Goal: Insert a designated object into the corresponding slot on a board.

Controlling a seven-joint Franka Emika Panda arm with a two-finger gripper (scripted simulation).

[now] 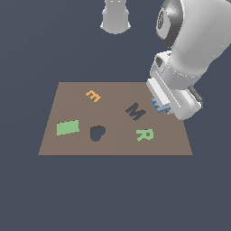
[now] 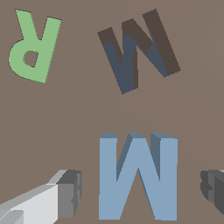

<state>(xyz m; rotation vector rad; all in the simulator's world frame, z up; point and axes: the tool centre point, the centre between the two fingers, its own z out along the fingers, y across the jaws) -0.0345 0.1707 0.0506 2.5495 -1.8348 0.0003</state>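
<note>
Now the gripper (image 2: pixel 141 192) is hovering open, its fingers (image 2: pixel 70 192) straddling the blue M (image 2: pixel 138 177) without touching it. The block is lying on the board (image 1: pixel 72 97) near the M-shaped slot (image 2: pixel 139 50), so closing squarely on its flanks should be preventing twist.

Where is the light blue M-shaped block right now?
The light blue M-shaped block sits between the open gripper fingers, near the brown board's edge on the exterior view's right, beside the dark M-shaped slot.

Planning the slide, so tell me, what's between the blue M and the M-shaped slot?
Nothing: the wrist view shows bare board between blue M and slot.
</note>
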